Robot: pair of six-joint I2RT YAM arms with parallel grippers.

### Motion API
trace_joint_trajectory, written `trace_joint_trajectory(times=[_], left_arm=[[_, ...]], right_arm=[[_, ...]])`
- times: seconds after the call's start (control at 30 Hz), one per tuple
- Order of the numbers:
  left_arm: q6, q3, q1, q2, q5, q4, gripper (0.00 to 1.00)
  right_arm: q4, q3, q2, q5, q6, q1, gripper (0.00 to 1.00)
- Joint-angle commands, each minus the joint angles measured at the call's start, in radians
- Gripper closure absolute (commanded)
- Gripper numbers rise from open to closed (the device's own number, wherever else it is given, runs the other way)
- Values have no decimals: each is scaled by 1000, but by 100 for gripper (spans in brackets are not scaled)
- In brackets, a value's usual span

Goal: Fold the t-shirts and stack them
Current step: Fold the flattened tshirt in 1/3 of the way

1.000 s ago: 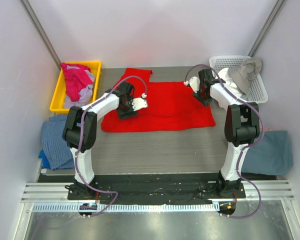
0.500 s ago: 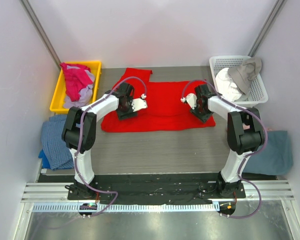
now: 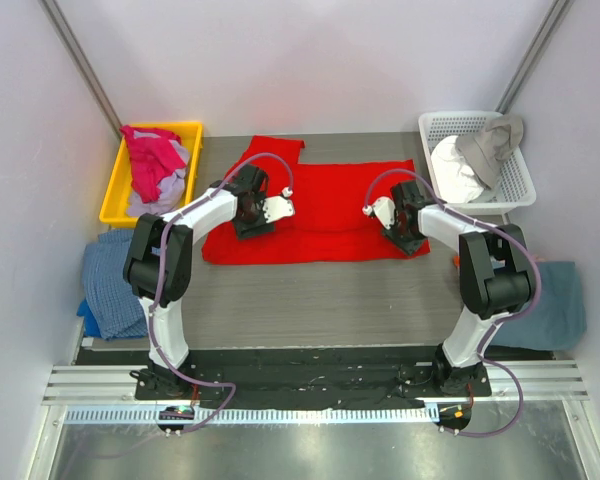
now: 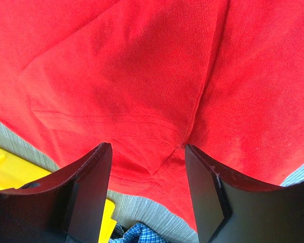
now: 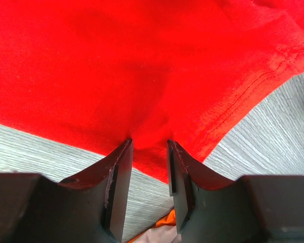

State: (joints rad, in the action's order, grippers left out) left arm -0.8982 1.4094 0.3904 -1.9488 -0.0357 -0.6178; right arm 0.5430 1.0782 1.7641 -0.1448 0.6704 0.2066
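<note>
A grey table (image 3: 310,295) holds a red t-shirt (image 3: 330,215) spread flat at its middle, with the left gripper (image 4: 148,169) resting fingers apart on its sleeve side and the right gripper (image 5: 149,147) part open over the cloth near its right hem; no writing is readable anywhere.

Right end effector (image 3: 404,226) moved down over red t-shirt's near right corner.
</note>
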Motion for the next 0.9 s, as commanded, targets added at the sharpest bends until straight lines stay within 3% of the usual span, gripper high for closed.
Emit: trace_joint_trajectory(times=[0.0, 0.5, 0.87], left_arm=[[-2, -9, 2, 56, -10, 26, 36], [21, -4, 2, 57, 16, 50, 37], [16, 45, 1, 22, 76, -23, 42]], right_arm=[[12, -35, -35, 11, -14, 2, 58], [100, 183, -43, 10, -60, 100, 57], [89, 141, -54, -18, -51, 106, 57]])
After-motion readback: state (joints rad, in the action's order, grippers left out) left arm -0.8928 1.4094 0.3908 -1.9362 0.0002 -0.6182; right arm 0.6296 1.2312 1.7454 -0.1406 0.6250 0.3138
